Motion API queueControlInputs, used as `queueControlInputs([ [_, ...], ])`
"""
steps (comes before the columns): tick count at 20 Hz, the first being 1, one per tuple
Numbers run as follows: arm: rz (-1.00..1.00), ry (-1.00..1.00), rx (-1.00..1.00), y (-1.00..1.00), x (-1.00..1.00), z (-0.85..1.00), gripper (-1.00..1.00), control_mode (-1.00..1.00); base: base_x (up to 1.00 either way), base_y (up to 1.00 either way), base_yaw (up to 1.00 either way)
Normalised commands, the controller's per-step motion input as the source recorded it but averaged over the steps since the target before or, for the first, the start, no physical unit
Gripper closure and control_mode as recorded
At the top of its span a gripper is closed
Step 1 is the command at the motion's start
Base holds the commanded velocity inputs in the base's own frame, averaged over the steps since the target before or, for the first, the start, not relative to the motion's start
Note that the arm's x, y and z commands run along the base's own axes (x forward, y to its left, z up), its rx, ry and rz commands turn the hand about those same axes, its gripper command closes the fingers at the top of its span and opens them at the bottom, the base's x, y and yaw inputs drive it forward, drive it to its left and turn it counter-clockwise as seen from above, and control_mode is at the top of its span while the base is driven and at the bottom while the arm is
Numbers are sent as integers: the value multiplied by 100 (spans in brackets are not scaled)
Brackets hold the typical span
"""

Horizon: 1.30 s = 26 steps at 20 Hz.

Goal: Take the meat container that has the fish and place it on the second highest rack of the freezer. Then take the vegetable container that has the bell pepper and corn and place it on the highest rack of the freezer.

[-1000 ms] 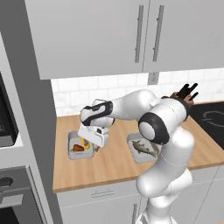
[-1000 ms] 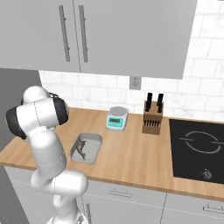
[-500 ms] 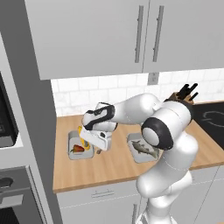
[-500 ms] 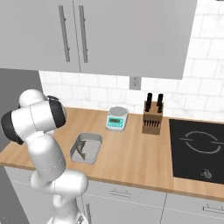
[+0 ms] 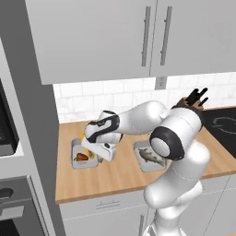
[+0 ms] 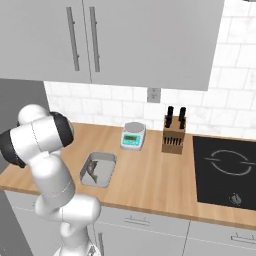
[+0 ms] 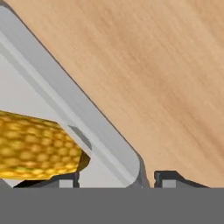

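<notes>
Dark fingertips (image 7: 68, 180) straddle the vegetable container's rim (image 7: 109, 144), one inside by the yellow corn (image 7: 37, 146), one outside, not yet pinching. The fish tray (image 5: 150, 156) sits on the wooden counter (image 5: 124, 173).

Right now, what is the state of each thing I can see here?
Vegetable tray: on the counter, holds red pepper and corn.
Fish tray: on the counter, fish inside.
Gripper: low, its tips either side of the vegetable tray's rim.
Wall cupboards: doors closed.
</notes>
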Motion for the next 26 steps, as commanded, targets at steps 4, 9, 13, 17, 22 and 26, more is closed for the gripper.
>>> queueControlInputs([
  [4, 7, -1, 0, -33, -97, -100, 100, -100, 0, 0, 0],
  [9, 3, 5, 0, -28, -78, -100, 100, -100, 0, 0, 0],
  [13, 0, 16, 0, -1, -30, -22, 100, -100, 0, 0, 0],
  [17, -9, -2, 1, 0, -23, 22, 100, -100, 0, 0, 0],
  [22, -7, -32, 5, 0, -71, 66, 100, -100, 0, 0, 0],
  [26, -3, -25, 5, 0, -83, 82, 100, -100, 0, 0, 0],
])
